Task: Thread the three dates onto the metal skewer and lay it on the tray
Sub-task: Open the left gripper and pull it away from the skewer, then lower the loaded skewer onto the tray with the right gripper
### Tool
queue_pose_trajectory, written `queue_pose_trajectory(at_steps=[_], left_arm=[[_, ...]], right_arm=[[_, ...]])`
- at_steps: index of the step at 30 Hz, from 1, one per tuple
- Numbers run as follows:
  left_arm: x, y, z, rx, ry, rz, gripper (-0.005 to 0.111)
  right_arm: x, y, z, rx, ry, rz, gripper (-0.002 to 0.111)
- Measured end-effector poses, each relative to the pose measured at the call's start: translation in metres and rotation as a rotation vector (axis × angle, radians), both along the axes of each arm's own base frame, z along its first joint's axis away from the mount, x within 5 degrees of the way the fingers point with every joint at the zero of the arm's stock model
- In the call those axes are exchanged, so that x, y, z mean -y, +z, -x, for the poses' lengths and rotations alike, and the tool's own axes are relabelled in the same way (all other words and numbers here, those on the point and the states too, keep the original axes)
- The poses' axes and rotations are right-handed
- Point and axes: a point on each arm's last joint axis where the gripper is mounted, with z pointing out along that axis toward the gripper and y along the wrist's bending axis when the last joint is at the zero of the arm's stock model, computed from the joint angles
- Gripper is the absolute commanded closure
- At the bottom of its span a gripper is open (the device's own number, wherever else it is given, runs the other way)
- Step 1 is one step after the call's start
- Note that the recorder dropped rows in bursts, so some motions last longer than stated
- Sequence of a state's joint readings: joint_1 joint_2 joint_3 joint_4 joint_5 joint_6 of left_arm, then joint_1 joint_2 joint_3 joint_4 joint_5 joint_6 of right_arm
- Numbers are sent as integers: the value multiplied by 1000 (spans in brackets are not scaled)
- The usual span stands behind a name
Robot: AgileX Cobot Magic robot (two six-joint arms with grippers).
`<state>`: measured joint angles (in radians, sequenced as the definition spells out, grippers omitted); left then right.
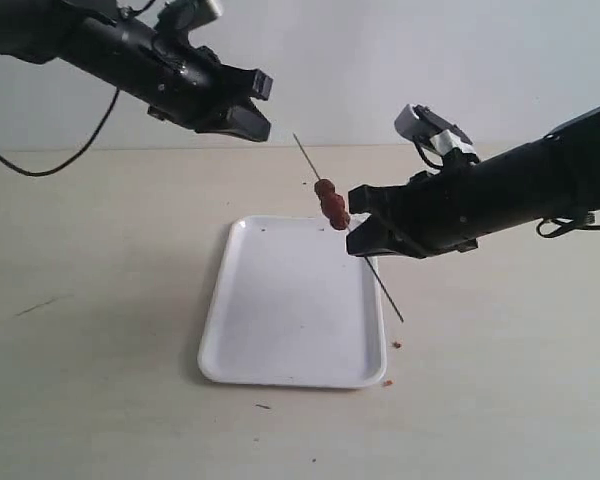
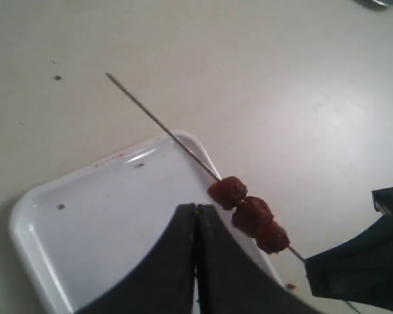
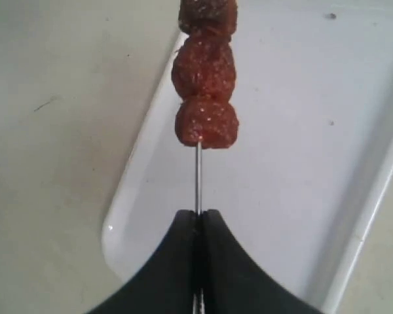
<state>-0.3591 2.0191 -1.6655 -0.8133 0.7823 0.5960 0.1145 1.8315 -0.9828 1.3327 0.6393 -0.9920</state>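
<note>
Three dark red-brown dates (image 1: 332, 204) (image 2: 250, 215) (image 3: 205, 72) sit threaded in a row on the thin metal skewer (image 1: 305, 155) (image 2: 158, 124) (image 3: 198, 178). My right gripper (image 1: 358, 232) (image 3: 198, 212) is shut on the skewer just below the dates and holds it tilted in the air above the white tray (image 1: 280, 330) (image 2: 85, 216) (image 3: 295, 163). The left gripper (image 1: 260, 105) (image 2: 196, 208) hangs up and to the left of the skewer, shut with nothing in it, apart from the dates.
The tray lies on a pale tabletop (image 1: 100, 300). Small brown crumbs (image 1: 396, 345) lie beside the tray's right front corner, and a few specks dot the tray.
</note>
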Motion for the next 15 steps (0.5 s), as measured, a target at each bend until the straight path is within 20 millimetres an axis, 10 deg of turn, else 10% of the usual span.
queue_pose_trajectory(at_steps=[15], left_arm=[[-92,24,134,443,346,-149,107]], right_arm=[[-57,-15,19,-76,-221,30,108]])
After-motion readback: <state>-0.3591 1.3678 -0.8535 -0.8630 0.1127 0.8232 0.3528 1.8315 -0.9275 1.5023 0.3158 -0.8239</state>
